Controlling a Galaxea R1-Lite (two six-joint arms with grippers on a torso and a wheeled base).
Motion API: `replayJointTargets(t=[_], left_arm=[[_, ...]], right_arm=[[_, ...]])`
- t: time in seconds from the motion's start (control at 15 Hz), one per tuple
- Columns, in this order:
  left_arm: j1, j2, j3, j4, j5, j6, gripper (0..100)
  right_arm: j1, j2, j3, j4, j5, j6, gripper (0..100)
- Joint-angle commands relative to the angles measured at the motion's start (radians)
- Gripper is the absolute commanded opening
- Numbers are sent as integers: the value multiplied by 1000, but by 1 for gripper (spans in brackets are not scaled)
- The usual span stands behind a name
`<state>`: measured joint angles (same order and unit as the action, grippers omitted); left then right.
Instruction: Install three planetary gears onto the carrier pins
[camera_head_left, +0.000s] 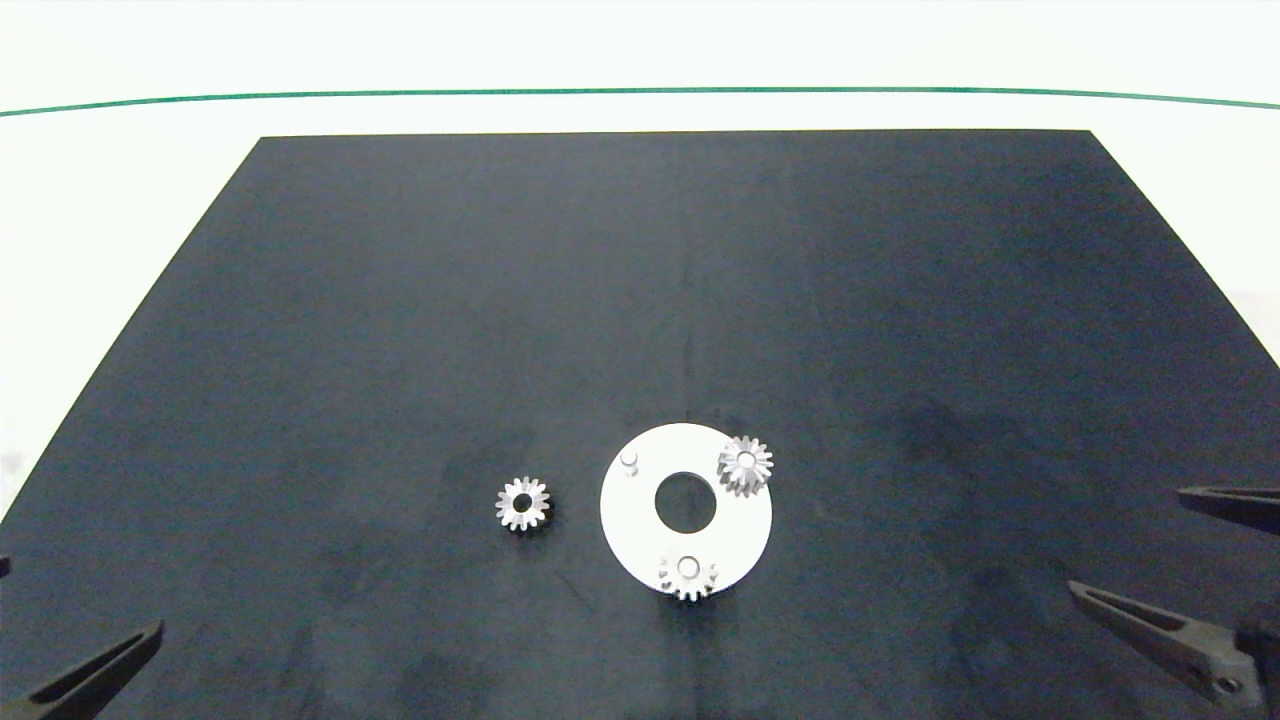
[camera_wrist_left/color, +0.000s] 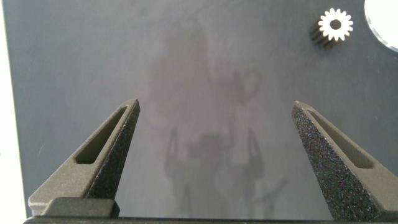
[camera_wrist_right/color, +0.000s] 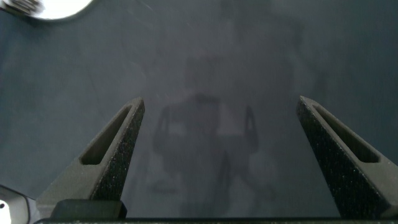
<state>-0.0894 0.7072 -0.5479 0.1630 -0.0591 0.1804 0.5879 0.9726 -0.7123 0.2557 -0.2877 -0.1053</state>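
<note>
Left of the white disc (camera_head_left: 640, 535), one loose planetary gear (camera_head_left: 523, 504) lies flat: small, rigid, slippery; pinch its toothed rim. Left pincer (camera_wrist_left/color: 216, 109) and right pincer (camera_wrist_right/color: 221, 102) hang spread.

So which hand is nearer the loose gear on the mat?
Left. The left hand is at the mat's near-left corner, open, with the loose gear just ahead of it. The right hand is moving at the right edge, beyond the disc.
</note>
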Motion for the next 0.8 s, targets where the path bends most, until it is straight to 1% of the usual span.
replayJointTargets(t=[0.07, 0.13, 0.2, 0.27, 0.33, 0.47, 0.53, 0.6, 0.67, 0.73, 0.8], left_arm=[[-98, 325, -24, -189, -1, 45, 100], [-107, 354, -23, -209, -1, 62, 100], [-133, 400, -26, -226, -1, 77, 100], [-159, 408, -27, -227, -1, 83, 100], [-182, 411, -26, -227, -1, 91, 100], [-191, 419, -35, -226, -1, 105, 100], [-225, 428, -49, -227, 2, 106, 100], [-231, 429, -50, -227, 4, 106, 100], [-273, 477, -72, -234, 10, 103, 100], [-274, 495, -72, -241, 12, 103, 100], [-283, 531, -70, -275, 15, 103, 100]], right_arm=[[-22, -92, 14, 30, -5, -16, 100], [-20, -86, -26, 46, -5, -22, 100], [-14, -92, -47, 111, -2, -31, 100], [-10, -100, -41, 125, 1, -25, 100], [-8, -94, -30, 122, 5, -22, 100], [-8, -87, -27, 122, 4, -14, 100], [-8, -94, -22, 122, 1, -16, 100], [-8, -95, -22, 122, 1, -16, 100], [-11, -107, -21, 125, -2, -17, 100], [-11, -112, -19, 126, -4, -17, 100], [-10, -115, -9, 128, -4, -20, 100]])
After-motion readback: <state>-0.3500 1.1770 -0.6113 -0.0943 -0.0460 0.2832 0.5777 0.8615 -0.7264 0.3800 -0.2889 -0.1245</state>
